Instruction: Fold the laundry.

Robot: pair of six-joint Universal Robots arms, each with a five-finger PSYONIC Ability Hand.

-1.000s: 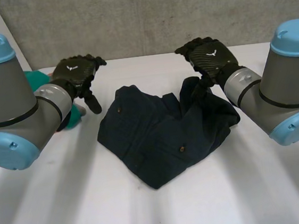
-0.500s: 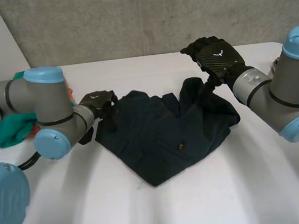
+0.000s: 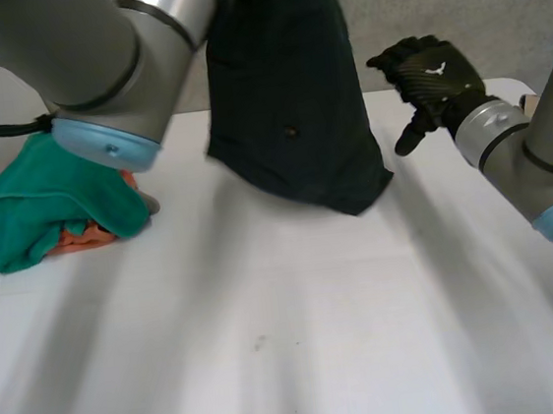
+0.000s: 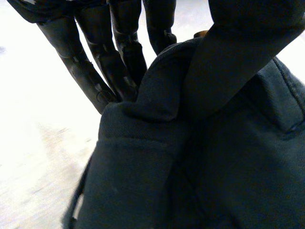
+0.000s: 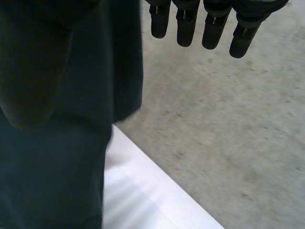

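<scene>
Garment (image 3: 290,97) of dark navy cloth hangs from the raised left arm (image 3: 93,58) over the far middle of the white table (image 3: 291,344), a fold of it pinched between the thumb and fingers of the left hand (image 4: 109,52). The right hand (image 3: 431,77) hovers just right of it, fingers loose and empty. A green cloth (image 3: 39,207) lies bunched over an orange item (image 3: 77,238) at the table's left edge.

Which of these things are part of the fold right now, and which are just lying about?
In the job: navy garment, pinched by left robot hand; right robot hand, open beside it.
Lying about: green cloth, orange cloth under it, on white table.
</scene>
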